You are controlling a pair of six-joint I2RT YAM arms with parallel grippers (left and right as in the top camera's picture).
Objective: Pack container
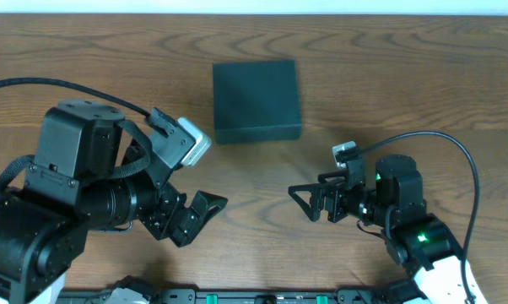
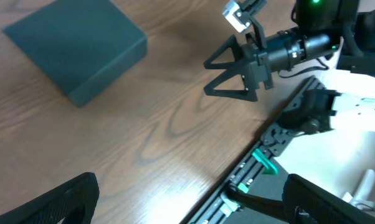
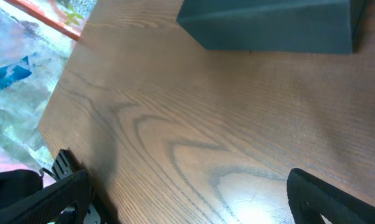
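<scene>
The container [image 1: 256, 99] is a dark teal-black box with its lid shut, lying on the wooden table at the back centre. It also shows in the left wrist view [image 2: 75, 46] and the right wrist view [image 3: 275, 25]. My left gripper [image 1: 205, 211] is open and empty near the front, left of centre, well in front of the box. My right gripper [image 1: 303, 201] is open and empty at the front right, its fingers pointing left toward the left gripper. Its jaws also show in the left wrist view [image 2: 222, 74]. No snack packets are in view.
The wooden table [image 1: 389, 76] runs across the whole view. A black rail with green clips [image 2: 256, 168] lies along the table's front edge. Colourful clutter [image 3: 19, 68] shows beyond the table's edge in the right wrist view.
</scene>
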